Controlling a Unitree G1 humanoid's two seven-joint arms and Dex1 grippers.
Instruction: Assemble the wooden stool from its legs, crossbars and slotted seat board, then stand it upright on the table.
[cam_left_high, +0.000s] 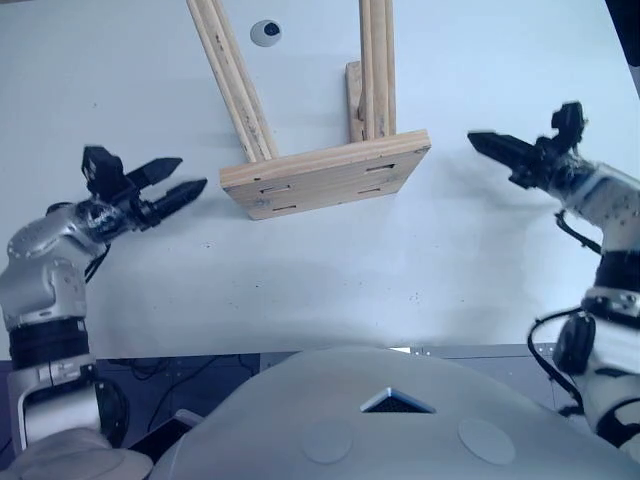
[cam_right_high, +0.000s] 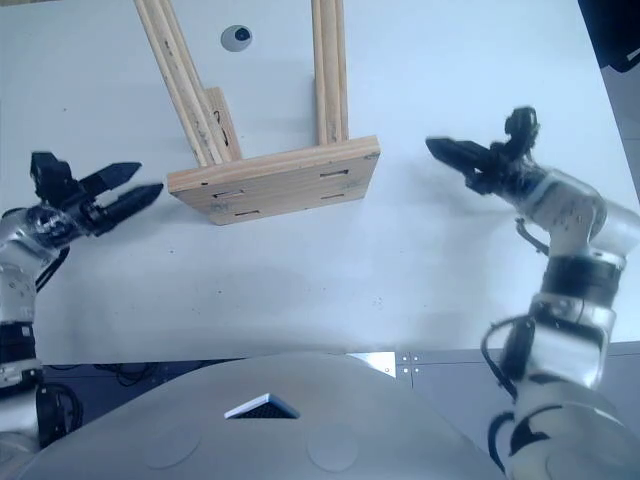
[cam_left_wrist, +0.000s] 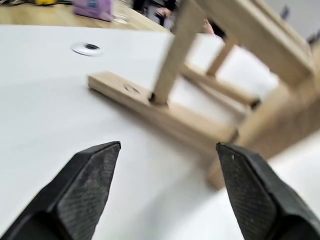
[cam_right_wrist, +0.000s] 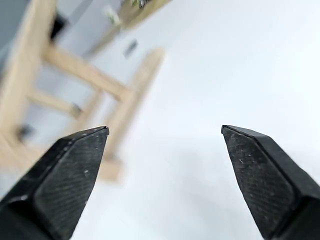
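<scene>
On the white table (cam_left_high: 330, 290), between the two arms, the stool (cam_left_high: 325, 178) looks assembled: the legs (cam_left_high: 232, 85), joined by crossbars (cam_left_high: 354, 100), are set into the slotted seat board (cam_right_high: 275, 182), though I cannot tell whether every joint is fully home; it lies on its side, the seat board on edge nearest the robot and the legs running away across the table; the left gripper (cam_left_high: 192, 172) hangs just beside the board's left end, fingers apart and holding nothing; the right gripper (cam_right_wrist: 165, 131) sits near the right end, likewise spread and empty; what remains, I judge, is to tip the stool upright onto its feet.
</scene>
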